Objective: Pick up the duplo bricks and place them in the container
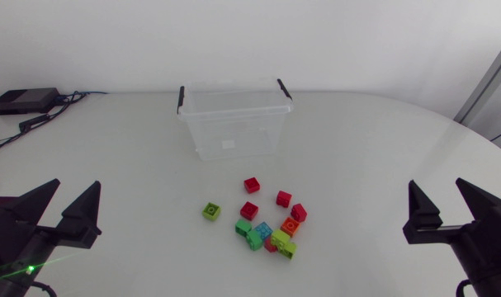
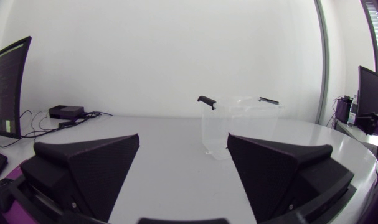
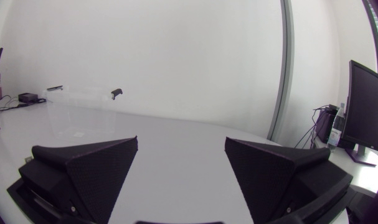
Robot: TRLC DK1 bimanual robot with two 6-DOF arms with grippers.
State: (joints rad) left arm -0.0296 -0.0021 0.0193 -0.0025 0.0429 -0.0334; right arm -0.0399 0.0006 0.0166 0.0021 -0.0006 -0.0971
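Spreading wide under both arms, the tabletop (image 1: 382, 140) is a smooth, matte white surface with a curved far edge. At its far left corner sits a flat black box (image 1: 23, 101), with dark cables (image 1: 2, 140) trailing from it along the edge.

Toward the back, near the middle, stands the tub (image 1: 233, 136): clear, thin-walled plastic, rectangular with rounded corners, open on top, with a black clip (image 1: 181, 97) at either end of its rim. Nothing can be made out inside it.

The bricks (image 1: 267, 227) lie on the tabletop in front of the tub, well apart from it and between the two arms. They are small, glossy, studded plastic cubes. Four red ones are spread loosely on the side nearest the tub. In front of them, green, blue, orange and lime pieces huddle touching one another. A single lime brick (image 1: 211, 211) sits alone, off to the left of the rest.

The left claw (image 1: 73, 186) hangs at the near left edge, its two matte black wedge fingers spread wide apart with nothing between them. The right claw (image 1: 437, 186) mirrors it at the near right edge, fingers likewise parted and holding nothing. Both are well away from the bricks.
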